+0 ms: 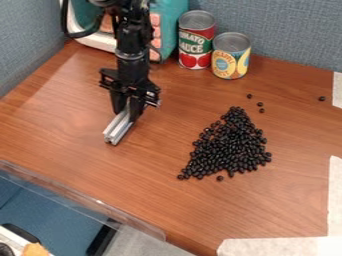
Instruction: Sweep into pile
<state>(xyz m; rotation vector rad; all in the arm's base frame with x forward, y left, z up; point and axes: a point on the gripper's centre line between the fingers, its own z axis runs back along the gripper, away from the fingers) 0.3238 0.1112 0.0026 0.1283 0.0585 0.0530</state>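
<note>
Tool of yours hangs in the upper left of the frame, pointing down over the desk. Its two fingers stand parted only by the thickness of a silver metal bar, which you have gripped between them; the bar slants down toward the lower left of the frame.

To the right of your bar, well apart from it, lies the main heap of black beans, right of the frame's middle. It's narrow at the top and spreads wider below, with a ragged corner pointing lower left. You have one stray bean just below the heap, three more near its upper right, and another well apart, close to the right edge of the frame.

Behind your work, at top centre, a can with a red label stands upright beside a shorter one with a yellow label. Left of them, partly behind your arm, is a teal box. White paper strips lie along the right edge and lower right, and a clear plastic edging borders the desk at lower left. Blue-grey fabric panels stand behind.
</note>
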